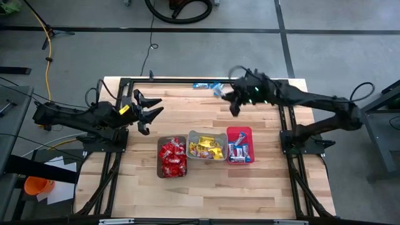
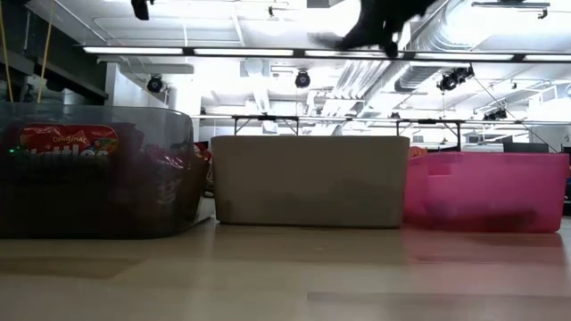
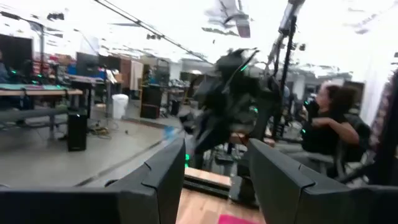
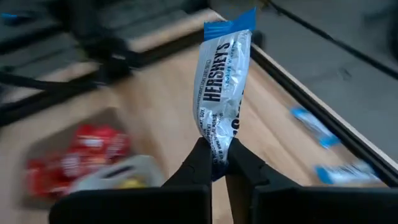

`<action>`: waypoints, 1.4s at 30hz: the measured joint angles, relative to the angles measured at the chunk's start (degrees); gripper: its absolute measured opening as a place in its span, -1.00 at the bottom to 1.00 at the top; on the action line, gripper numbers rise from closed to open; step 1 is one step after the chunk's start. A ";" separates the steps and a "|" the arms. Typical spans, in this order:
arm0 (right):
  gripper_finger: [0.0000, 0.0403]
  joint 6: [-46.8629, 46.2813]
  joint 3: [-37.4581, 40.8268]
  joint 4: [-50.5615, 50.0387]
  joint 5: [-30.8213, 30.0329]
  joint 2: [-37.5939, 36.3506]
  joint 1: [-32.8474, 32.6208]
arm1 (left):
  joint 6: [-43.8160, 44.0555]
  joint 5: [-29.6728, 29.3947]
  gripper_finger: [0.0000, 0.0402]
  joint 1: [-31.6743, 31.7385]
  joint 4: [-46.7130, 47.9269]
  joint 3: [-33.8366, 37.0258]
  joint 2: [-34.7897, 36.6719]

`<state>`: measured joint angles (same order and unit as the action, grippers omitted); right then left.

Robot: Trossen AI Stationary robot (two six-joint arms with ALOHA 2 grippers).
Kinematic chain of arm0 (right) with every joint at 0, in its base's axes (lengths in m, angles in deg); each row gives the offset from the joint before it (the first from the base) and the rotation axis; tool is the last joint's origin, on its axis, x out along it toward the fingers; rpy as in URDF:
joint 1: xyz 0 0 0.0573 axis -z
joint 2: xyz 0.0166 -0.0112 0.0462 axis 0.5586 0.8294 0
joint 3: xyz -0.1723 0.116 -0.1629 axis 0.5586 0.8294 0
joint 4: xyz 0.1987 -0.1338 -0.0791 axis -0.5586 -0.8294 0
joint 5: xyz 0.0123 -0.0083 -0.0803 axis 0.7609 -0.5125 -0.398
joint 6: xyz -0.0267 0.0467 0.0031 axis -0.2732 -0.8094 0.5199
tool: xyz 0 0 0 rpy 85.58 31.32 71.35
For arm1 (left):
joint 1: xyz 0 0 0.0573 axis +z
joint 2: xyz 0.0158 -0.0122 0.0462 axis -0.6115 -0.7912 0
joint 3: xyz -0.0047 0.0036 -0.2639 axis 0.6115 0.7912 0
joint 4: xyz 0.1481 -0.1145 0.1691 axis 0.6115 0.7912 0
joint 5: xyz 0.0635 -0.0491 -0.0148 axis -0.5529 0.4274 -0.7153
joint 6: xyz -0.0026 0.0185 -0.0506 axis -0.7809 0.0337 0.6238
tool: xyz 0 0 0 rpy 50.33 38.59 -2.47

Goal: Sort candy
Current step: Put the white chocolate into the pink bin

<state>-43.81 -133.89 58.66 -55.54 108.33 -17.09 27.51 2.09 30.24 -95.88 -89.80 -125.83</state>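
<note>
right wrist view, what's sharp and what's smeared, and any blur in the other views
Right wrist view: the blue-and-white bar pinched in the right gripper is sharp, its lettering readable; the table and bins behind are smeared. Left wrist view: the far arm is a blur past the open left gripper. Low view: bright ceiling lights, the pink bin soft.

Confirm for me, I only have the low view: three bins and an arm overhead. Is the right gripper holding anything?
Observer: Yes. The right gripper is shut on a slim blue-and-white wrapped Hershey's bar.
Operator: Where's that arm?
Observer: Near the table's far edge, beyond the pink plastic bin.
Operator: More candy out there?
Observer: Two blue-and-white bars lie at that far edge.
Operator: Left arm?
Observer: The left gripper is open and empty, left of the bins.
</note>
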 joint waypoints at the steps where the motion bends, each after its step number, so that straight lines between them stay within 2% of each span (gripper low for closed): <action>1: -0.97 -0.17 0.00 0.45 -0.90 -1.04 -2.36 | 0.23 0.67 -0.20 0.00 0.38 0.00 -0.19; 5: -0.98 -1.42 0.00 1.01 -8.69 -2.58 -13.02 | 3.09 5.90 -0.20 0.00 2.11 0.00 -2.51; 8: -0.98 -1.64 1.62 2.13 -12.30 -2.02 -19.35 | 5.49 10.30 -0.20 -0.02 1.86 0.00 -5.59; 13: -0.98 -6.96 11.00 9.87 -18.60 -2.35 -25.89 | 8.98 11.49 -0.20 -0.09 2.28 0.00 -11.29; 16: -0.98 -10.31 17.89 18.44 -20.73 -3.55 -28.53 | 9.41 10.74 -0.20 -0.09 2.08 0.00 -14.59; 20: -0.98 -9.40 25.89 34.28 -20.48 -5.19 -31.30 | 10.73 10.76 -0.20 -0.17 1.99 0.00 -19.21; 24: -0.98 -5.88 29.36 43.21 -18.81 -5.25 -32.37 | 17.62 10.76 -0.20 -1.37 0.21 0.00 -23.12; 31: -0.98 -3.34 29.59 44.09 -15.74 -5.24 -32.36 | 13.94 10.69 -0.20 -4.26 -9.60 0.00 -28.47; 42: -0.97 -3.56 29.59 43.06 -14.66 -5.97 -32.38 | 15.01 10.32 -0.20 -4.35 -10.56 0.00 -29.51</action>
<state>-47.37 -104.30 101.72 -70.20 102.36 -49.47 42.52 12.41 25.89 -106.44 -89.80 -155.34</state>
